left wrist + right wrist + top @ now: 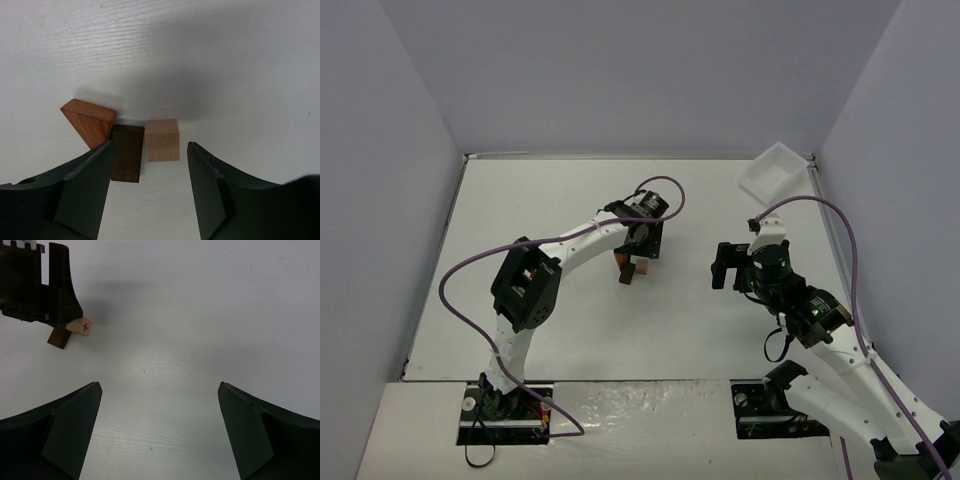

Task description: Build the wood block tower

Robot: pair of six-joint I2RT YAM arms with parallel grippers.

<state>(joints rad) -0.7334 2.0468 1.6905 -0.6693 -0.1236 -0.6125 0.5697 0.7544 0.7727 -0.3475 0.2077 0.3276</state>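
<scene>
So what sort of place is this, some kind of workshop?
Most likely a robotics lab test cell. A white table is boxed in by blank walls, a cabled left arm and right arm are bolted at its near edge, and small wood blocks lie between them.

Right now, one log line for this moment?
left gripper open above pale cube | dark block and wedge beside it | right gripper open, empty

The reddish-brown wedge (89, 122) is smooth wood with fine grain and a slight sheen; the dark brown block (126, 152) and pale cube (162, 140) are matt wood. The white counter (210, 55) looks matt, faintly streaked. The left end effector (150, 146) has fingers (82, 195) of dull dark plastic
</scene>
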